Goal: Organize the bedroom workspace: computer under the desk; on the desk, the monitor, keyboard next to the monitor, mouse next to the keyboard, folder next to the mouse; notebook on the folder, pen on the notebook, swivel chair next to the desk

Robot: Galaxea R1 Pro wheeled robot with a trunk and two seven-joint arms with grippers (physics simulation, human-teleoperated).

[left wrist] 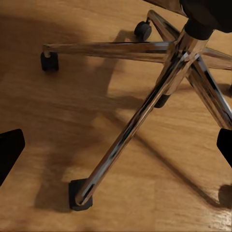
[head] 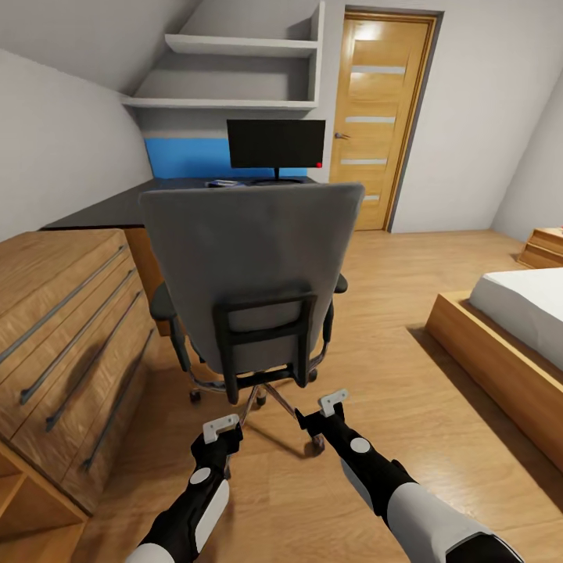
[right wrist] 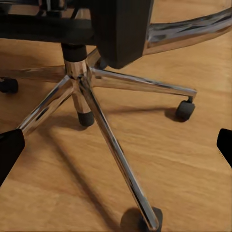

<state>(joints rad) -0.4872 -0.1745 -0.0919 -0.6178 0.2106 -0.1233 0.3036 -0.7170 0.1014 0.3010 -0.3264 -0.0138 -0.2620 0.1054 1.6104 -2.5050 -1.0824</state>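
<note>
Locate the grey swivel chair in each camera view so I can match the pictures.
Head view: grey upholstered swivel chair at centre, its back toward the camera.
Left wrist view: its chrome five-star base across the upper right.
Right wrist view: base hub at upper left, black back bracket above.
Shared landmark: the chrome base on casters.

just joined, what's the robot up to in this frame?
It stands right behind the swivel chair, facing the chair's back. The left gripper and right gripper are both open, empty and held low near the chrome base, touching nothing. Beyond the chair, the monitor stands on the black desk against the blue back panel. The seat is hidden by the backrest, so I can't tell what lies on it.
</note>
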